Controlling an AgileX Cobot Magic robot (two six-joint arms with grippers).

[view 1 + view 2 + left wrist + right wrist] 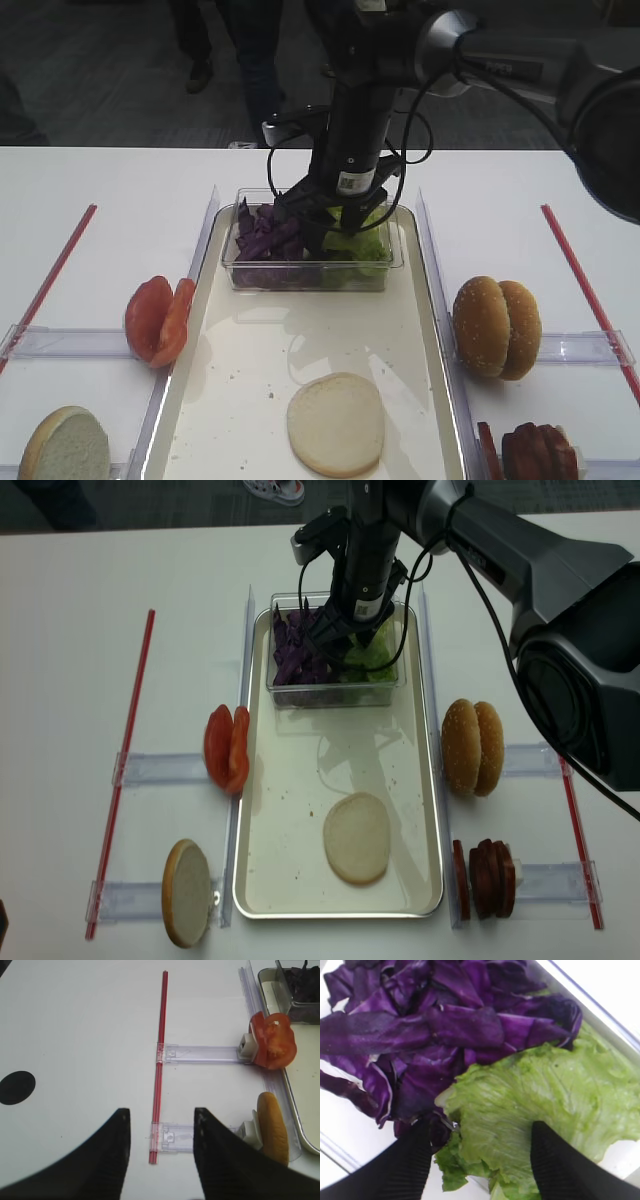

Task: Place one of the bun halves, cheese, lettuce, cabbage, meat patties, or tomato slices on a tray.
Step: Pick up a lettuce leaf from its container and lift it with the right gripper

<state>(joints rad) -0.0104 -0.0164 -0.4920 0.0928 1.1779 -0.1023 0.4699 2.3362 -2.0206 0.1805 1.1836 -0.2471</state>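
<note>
The white worktop carries the long cream-white tray with a metal rim. At the tray's far end stands a small clear plastic tub holding dark purple shredded cabbage and the light-green ruffled lettuce. The right gripper reaches into the tub, fingers apart astride the lettuce's edge. A pale bun half lies face up on the tray. The left gripper hovers over bare worktop, fingers apart.
</note>
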